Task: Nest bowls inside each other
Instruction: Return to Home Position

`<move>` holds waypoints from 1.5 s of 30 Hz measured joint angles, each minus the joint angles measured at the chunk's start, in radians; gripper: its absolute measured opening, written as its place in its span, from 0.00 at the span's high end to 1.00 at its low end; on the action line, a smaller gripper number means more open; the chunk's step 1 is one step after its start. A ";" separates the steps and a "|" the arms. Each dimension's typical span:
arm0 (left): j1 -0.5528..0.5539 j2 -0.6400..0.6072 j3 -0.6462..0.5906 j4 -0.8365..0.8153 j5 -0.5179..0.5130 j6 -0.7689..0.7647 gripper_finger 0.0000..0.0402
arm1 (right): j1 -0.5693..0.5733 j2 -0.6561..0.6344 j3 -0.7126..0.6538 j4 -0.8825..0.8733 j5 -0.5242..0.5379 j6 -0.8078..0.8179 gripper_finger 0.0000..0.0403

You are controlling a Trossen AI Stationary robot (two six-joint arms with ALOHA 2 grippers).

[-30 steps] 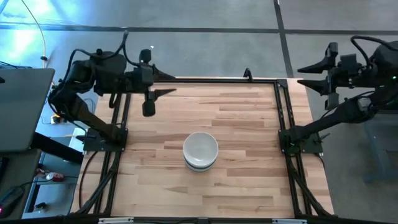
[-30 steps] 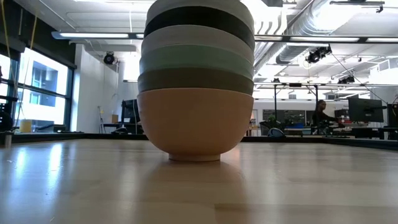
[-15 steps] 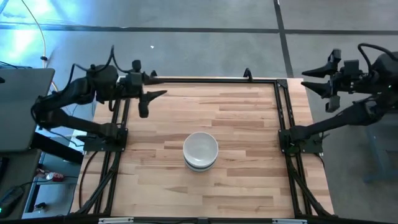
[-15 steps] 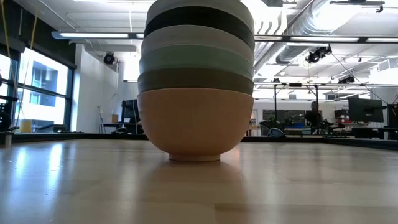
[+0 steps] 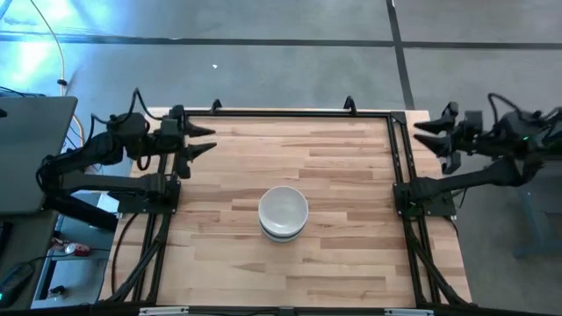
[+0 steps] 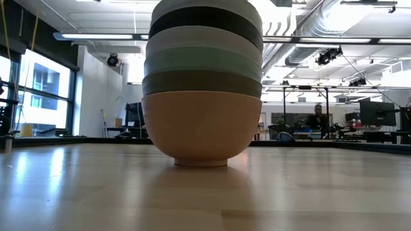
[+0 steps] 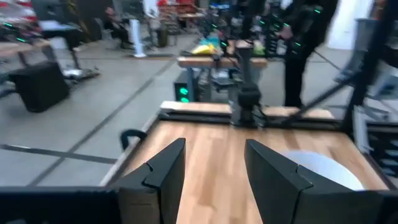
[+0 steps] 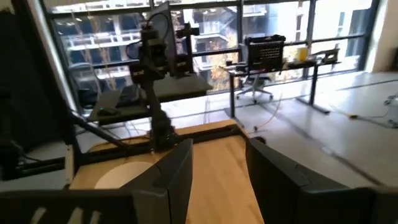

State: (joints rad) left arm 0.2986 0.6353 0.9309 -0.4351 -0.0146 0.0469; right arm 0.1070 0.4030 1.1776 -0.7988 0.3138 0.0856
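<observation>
Little looks likely to go wrong here, in my judgement, since the stack of bowls [image 5: 283, 212] stands near the middle of the table [image 5: 351, 175], well apart from every edge and from both arms. The main hazard would be an arm swinging inward and clipping the stack, or a hard stop shaking the table under it. The left gripper [image 5: 204, 140] sits at the table's far left corner with its fingers spread and nothing between them, and the right gripper [image 5: 428, 135] hangs just off the far right corner, also spread and empty. The low view shows the peach bowl [image 6: 201, 125] at the bottom, then grey-taupe [image 6: 201, 83], mint [image 6: 202, 63], white [image 6: 202, 42] and black [image 6: 205, 19], all level. The top runs out of that view, so whether the uppermost bowl is seated flat cannot be told there; a tilted one could rock on such smooth walls. The surface is pale wood planking, glossy enough to catch the ceiling lights, bounded by a black metal frame [image 5: 290, 112]. Beyond it lies an open workshop with tall windows [image 6: 38, 96], exposed ducts and desks, where a person [image 6: 316, 119] sits far off.
</observation>
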 joint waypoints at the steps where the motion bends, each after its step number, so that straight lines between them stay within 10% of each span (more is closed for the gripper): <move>1: 0.000 -0.011 -0.021 0.000 0.022 -0.003 0.62 | 0.000 -0.019 -0.035 0.008 -0.011 0.008 0.65; 18: 0.003 -0.295 -0.461 0.201 0.133 0.054 0.62 | 0.000 -0.270 -0.501 0.208 -0.105 0.011 0.65; 35: -0.031 -0.410 -0.559 0.310 -0.203 0.035 0.62 | 0.000 -0.393 -0.670 0.297 -0.105 -0.014 0.65; 45: -0.053 -0.429 -0.766 0.518 -0.147 0.060 0.62 | 0.000 -0.393 -0.670 0.310 -0.116 -0.006 0.65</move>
State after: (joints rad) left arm 0.2459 0.2064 0.1651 0.0824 -0.1615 0.1065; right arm 0.1070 0.0101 0.5076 -0.4889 0.1975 0.0795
